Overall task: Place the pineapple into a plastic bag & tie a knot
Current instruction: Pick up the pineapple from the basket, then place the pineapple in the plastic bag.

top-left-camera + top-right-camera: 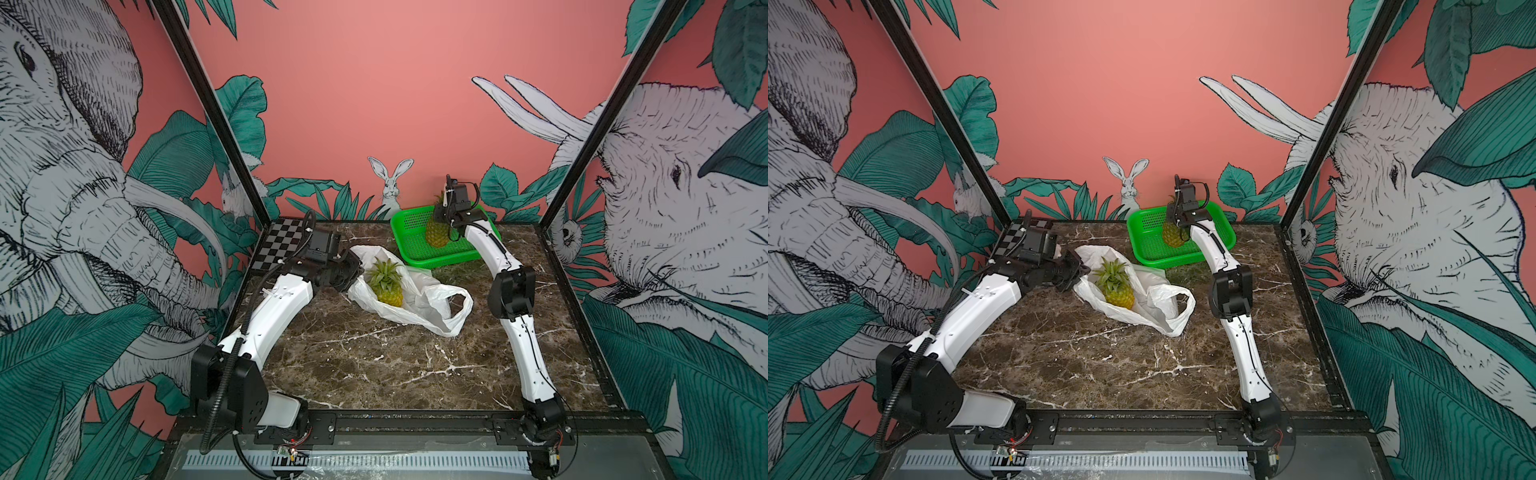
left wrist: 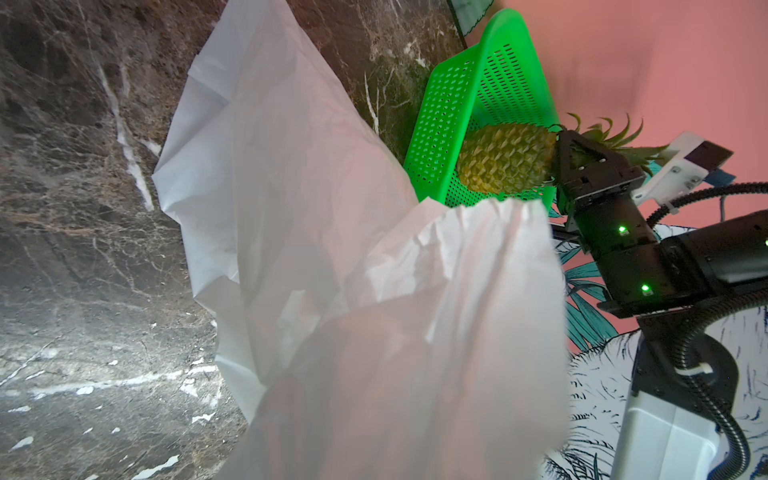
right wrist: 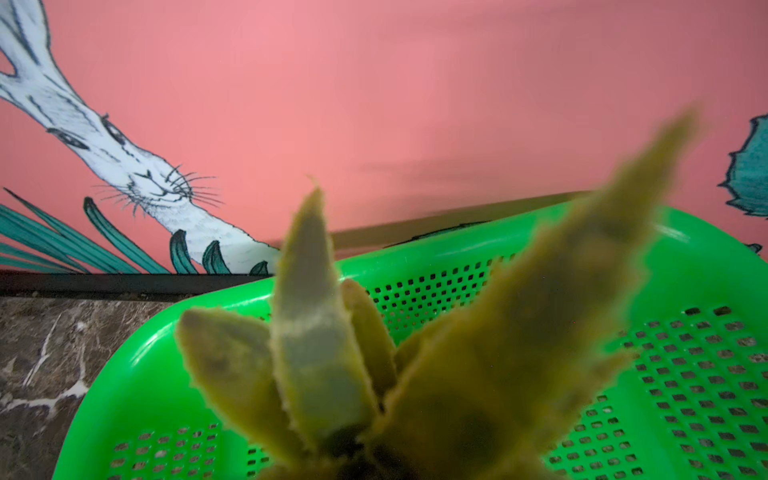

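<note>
A bright green perforated basket (image 1: 409,224) is set at the far edge of the tabletop (image 1: 374,361), right of centre. Its holed walls are seen in both top views (image 1: 1146,226). The tabletop is dark brown marble, veined in white. A black-and-white checkerboard (image 1: 282,243) is laid flat in the far left corner. Two black frame posts (image 1: 214,120) are raised from the far corners. The far wall is pink; a white rabbit (image 1: 390,183) is printed on it, just left of the basket, and large animals and teal leaves are printed on the side walls. Along the near edge a black rail (image 1: 415,419) is fixed, with a white slotted strip (image 1: 374,460) before it.
</note>
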{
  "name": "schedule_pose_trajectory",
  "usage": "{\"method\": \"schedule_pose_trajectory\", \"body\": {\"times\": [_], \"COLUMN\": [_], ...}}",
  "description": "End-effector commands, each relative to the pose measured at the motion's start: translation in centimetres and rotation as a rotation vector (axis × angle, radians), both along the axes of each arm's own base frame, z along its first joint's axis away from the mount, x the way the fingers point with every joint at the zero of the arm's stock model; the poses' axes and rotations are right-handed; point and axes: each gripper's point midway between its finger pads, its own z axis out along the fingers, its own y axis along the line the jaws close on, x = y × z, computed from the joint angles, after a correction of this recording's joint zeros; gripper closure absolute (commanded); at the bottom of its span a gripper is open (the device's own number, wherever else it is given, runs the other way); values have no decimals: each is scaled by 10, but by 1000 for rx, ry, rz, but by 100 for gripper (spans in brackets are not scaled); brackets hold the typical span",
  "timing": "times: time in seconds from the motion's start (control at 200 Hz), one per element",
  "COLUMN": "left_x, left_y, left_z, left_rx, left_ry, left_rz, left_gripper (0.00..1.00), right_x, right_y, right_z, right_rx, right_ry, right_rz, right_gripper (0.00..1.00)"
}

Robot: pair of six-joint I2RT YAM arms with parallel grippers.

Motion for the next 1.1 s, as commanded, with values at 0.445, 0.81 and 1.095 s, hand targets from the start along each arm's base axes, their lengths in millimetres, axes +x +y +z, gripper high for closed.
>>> {"method": "schedule_pose_trajectory", "body": {"times": [0.445, 0.81, 1.095], "left_x": [-4, -10, -10], "left_y": [-1, -6, -11], "left_z": [11, 24, 33], "left_rx": [0, 29, 37], "left_ry": [-118, -193, -247], "left_rz": [-69, -178, -234], "left_gripper": [100, 100, 100], "right_x": [-269, -373, -348], "right_y": [70, 113, 95], "right_z": [274, 227, 143], "right_rx": [184, 332, 227], "right_ry": [-259, -53, 16], "right_rz": [335, 441, 310], "right_gripper": [100, 100, 100]}}
